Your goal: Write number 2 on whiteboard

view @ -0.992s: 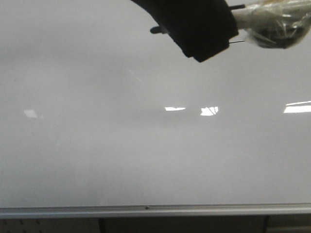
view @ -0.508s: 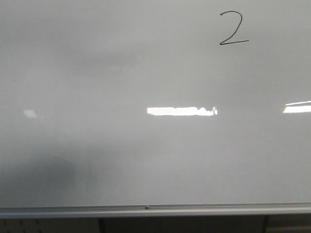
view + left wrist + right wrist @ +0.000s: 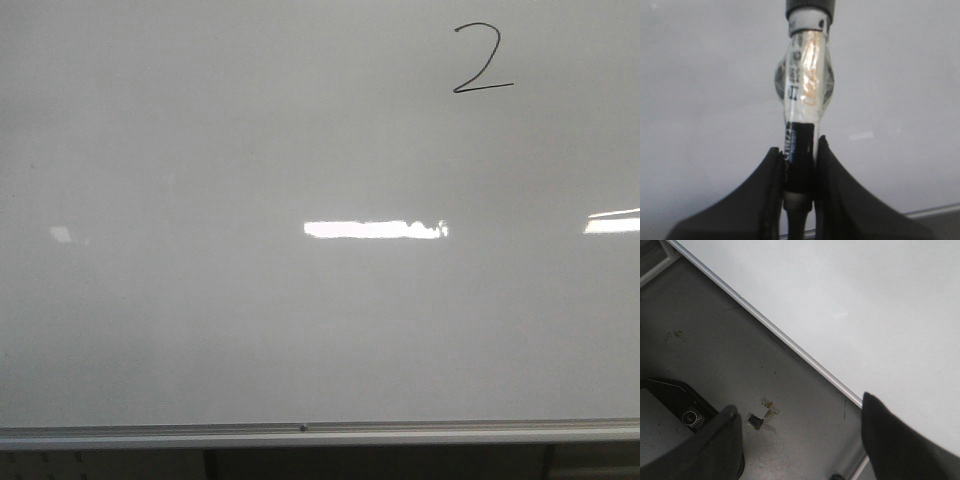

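Note:
A thin black number 2 stands at the upper right of the glossy whiteboard, which fills the front view above its silver bottom rail. Neither arm shows in the front view. In the left wrist view my left gripper is shut on a marker whose body is wrapped in clear tape; the marker points at the board. In the right wrist view my right gripper is open and empty, over the grey floor beside the board's edge rail.
Bright light reflections lie across the middle and right of the board. A scrap of tape lies on the floor, and a black base with a knob sits by the right gripper's finger.
One second ago the left arm with the marker covered the board's upper right. It has pulled out of the front view, and the number 2 now shows there.

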